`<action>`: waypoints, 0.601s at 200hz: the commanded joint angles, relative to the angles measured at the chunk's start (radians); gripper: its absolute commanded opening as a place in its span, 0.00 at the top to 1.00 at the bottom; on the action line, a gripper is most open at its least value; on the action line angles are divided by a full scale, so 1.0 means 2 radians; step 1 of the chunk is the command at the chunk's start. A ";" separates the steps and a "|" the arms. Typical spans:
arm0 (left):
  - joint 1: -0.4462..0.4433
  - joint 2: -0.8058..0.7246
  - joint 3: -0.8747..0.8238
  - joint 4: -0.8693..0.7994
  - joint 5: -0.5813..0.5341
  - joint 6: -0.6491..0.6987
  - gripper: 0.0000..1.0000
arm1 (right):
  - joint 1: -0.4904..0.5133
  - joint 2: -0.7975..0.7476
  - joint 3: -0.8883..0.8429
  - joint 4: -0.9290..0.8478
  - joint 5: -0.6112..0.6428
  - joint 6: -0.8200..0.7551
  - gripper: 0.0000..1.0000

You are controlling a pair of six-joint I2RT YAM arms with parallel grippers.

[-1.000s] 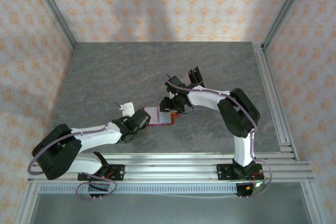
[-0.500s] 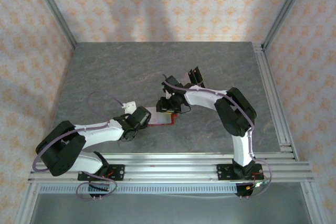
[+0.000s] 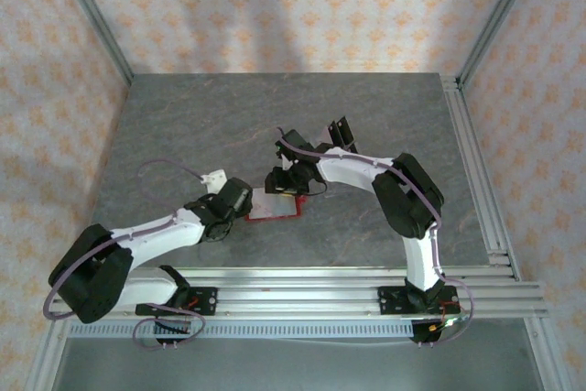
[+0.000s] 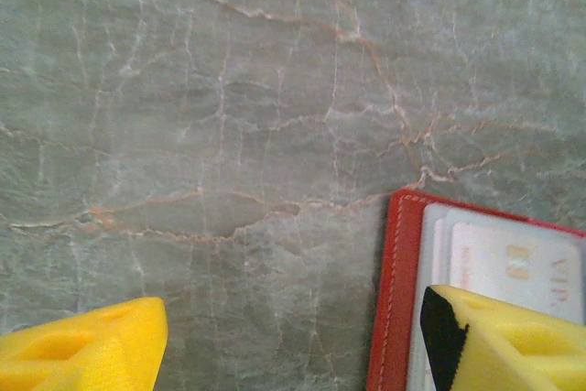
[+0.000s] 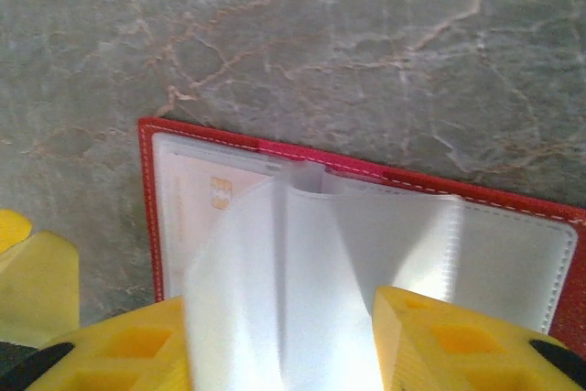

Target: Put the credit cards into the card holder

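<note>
The card holder (image 3: pixel 277 209) lies open on the table, a red wallet with clear inner sleeves. In the right wrist view the card holder (image 5: pixel 366 174) has its clear sleeves (image 5: pixel 293 263) bulging up between my yellow fingers, and my right gripper (image 5: pixel 284 322) is part open around them. A pale credit card (image 5: pixel 212 212) with a gold chip sits in the left pocket. My left gripper (image 4: pixel 293 327) is open at the holder's left edge (image 4: pixel 392 281). Its right finger (image 4: pixel 499 341) rests over a pocket holding a credit card (image 4: pixel 517 258). From above, the left gripper (image 3: pixel 240 203) and the right gripper (image 3: pixel 286 185) flank the holder.
Two dark card-like pieces (image 3: pixel 340 131) stand just behind the right arm. Grey marbled tabletop (image 3: pixel 229 125) stretches open to the back and left. Aluminium rails (image 3: pixel 476 162) run along the right side and the near edge.
The right gripper and the card holder have shifted a little to the left. The left arm has swung lower and further left. The grip of each looks unchanged.
</note>
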 commanded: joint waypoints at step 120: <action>0.035 -0.135 -0.010 -0.104 -0.029 0.007 0.25 | 0.038 0.079 0.116 -0.015 -0.041 0.039 0.54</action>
